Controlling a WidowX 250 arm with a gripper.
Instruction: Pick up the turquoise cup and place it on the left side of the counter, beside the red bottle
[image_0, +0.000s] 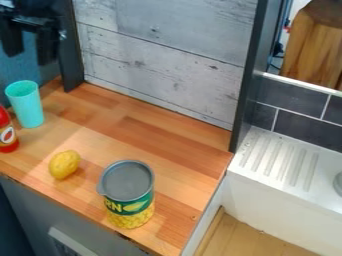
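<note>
Turquoise cup (29, 107) upright on the wooden counter (140, 125), below the raised gripper (29, 58).
The mouth faces up and the long axis is vertical; the plain, smooth wall narrows slightly towards the base. The cup stands near the red bottle (7, 131). The gripper's two black fingers are well apart, with nothing held between them.

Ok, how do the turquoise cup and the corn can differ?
The cup is plain turquoise; the can has a green and yellow label. The cup is open-topped, while the can has a grey top. The cup looks slimmer than the can. Both stand upright on the wooden counter.
</note>
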